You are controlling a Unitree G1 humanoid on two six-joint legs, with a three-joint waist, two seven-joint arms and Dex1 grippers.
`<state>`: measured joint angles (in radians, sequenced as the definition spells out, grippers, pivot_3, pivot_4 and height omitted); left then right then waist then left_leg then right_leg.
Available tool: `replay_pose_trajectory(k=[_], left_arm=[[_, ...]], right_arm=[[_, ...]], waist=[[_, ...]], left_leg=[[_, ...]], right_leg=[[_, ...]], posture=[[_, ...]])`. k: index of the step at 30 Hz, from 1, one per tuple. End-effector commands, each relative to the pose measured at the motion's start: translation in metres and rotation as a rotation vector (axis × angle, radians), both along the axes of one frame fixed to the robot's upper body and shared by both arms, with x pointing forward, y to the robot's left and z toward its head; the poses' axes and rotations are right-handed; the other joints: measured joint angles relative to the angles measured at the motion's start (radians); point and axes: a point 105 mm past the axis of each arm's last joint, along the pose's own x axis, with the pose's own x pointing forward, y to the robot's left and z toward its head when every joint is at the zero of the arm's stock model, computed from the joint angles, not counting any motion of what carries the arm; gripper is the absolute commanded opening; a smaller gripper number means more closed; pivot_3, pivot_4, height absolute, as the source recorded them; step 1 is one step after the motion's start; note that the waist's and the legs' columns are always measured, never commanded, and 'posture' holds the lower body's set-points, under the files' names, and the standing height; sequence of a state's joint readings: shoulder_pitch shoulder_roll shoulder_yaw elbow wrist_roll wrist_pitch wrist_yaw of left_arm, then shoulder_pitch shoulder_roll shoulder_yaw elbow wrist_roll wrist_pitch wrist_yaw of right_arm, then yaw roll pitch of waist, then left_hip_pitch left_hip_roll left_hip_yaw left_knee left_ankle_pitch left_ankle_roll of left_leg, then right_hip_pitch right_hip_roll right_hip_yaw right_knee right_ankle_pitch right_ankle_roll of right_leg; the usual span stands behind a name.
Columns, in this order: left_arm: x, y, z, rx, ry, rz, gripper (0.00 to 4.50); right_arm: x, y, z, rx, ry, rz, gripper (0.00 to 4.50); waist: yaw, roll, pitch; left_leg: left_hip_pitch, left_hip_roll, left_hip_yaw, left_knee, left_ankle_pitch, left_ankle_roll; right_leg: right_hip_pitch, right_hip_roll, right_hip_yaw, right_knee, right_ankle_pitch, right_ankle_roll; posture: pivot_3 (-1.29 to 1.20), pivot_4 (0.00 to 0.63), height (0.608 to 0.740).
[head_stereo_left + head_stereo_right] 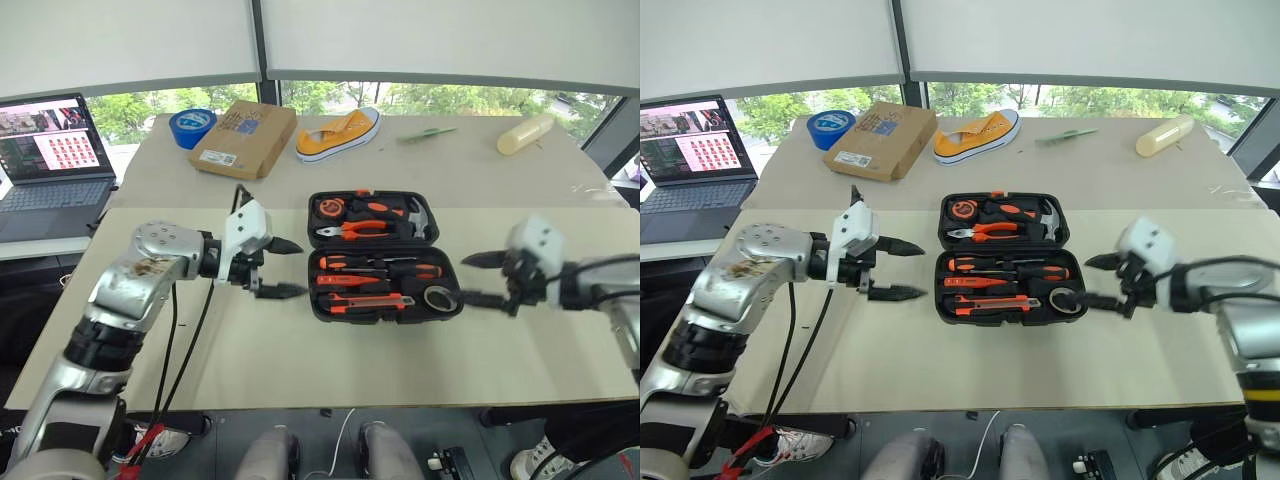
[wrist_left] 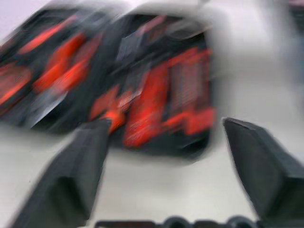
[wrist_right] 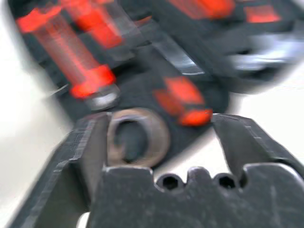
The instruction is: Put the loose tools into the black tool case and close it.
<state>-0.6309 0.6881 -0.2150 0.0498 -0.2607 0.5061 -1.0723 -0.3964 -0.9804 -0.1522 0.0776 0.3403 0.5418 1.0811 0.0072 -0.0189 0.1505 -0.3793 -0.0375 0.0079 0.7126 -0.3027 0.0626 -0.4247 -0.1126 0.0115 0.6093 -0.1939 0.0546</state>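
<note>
Apparently both long screwdrivers (image 1: 375,266) lie lengthwise, left-right, in the open case (image 1: 385,314).

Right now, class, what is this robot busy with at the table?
The black tool case lies open on the table with the tools already in its recesses: screwdrivers, utility knife and small dark tape roll. The left gripper hovers open beside the case's left side, the right gripper open at its right end near the tape roll. Neither holds anything. The case is not yet closed.
</note>
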Motion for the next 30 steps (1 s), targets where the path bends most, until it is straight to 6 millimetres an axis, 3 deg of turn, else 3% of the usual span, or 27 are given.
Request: replay_pose_trajectory(k=[1, 7, 9, 12, 18, 24, 30], left_arm=[[0.021, 0.003, -0.008, 0.026, -0.05, 0.104, 2.3], [0.028, -0.017, -0.022, 0.008, -0.029, 0.092, 0.02], [0.025, -0.028, -0.022, -0.012, -0.012, 0.055, 0.0], [0.02, -0.039, -0.022, -0.038, 0.028, 0.022, 0.0], [0.001, -0.052, -0.031, -0.026, 0.068, -0.063, 0.0], [-0.034, -0.058, -0.037, -0.06, 0.118, -0.199, 0.0], [-0.053, -0.046, -0.043, -0.038, 0.161, -0.235, 0.0]], right_arm=[[0.017, -0.028, -0.003, 0.002, -0.069, -0.154, 2.38], [0.028, -0.021, -0.032, -0.023, -0.052, -0.168, 0.28], [0.032, -0.009, -0.044, -0.046, -0.035, -0.133, 0.04], [0.037, 0.009, -0.055, -0.063, -0.025, -0.082, 0.04], [0.039, 0.03, -0.05, -0.03, -0.049, 0.002, 0.04], [0.006, 0.043, -0.054, -0.016, 0.002, 0.168, 0.04], [-0.016, 0.04, -0.059, -0.032, 0.026, 0.178, 0.04]], waist=[[0.0, 0.0, 0.0], [0.0, 0.0, 0.0], [-0.001, 0.0, 0.0], [-0.007, 0.0, 0.0], [-0.012, 0.0, 0.0], [-0.012, 0.001, 0.0], [-0.011, 0.001, 0.0]], left_leg=[[0.0, 0.0, 0.0, 0.0, 0.0, -0.001], [-0.006, -0.001, 0.001, 0.0, 0.004, -0.007], [-0.007, 0.0, 0.001, 0.0, 0.004, -0.007], [-0.007, 0.0, 0.001, 0.0, 0.004, -0.007], [-0.01, -0.001, 0.001, 0.001, 0.004, -0.007], [-0.012, 0.0, 0.001, -0.001, 0.004, -0.007], [-0.013, -0.001, 0.001, 0.0, 0.004, -0.007]], right_leg=[[0.0, 0.0, 0.0, 0.0, 0.0, 0.0], [-0.005, -0.001, 0.0, 0.001, 0.0, 0.0], [-0.006, -0.001, 0.001, 0.001, 0.0, 0.0], [-0.007, -0.001, 0.001, 0.001, 0.0, 0.0], [-0.01, -0.001, 0.001, 0.002, 0.001, 0.001], [-0.014, -0.001, 0.001, 0.002, 0.001, 0.001], [-0.014, -0.001, 0.002, 0.001, 0.0, 0.001]], posture=[[0.0, 0.15, 0.735], [0.0, 0.15, 0.735], [0.0, 0.15, 0.735], [0.0, 0.15, 0.735], [0.0, 0.15, 0.735], [0.0, 0.15, 0.735], [0.0, 0.15, 0.735]])
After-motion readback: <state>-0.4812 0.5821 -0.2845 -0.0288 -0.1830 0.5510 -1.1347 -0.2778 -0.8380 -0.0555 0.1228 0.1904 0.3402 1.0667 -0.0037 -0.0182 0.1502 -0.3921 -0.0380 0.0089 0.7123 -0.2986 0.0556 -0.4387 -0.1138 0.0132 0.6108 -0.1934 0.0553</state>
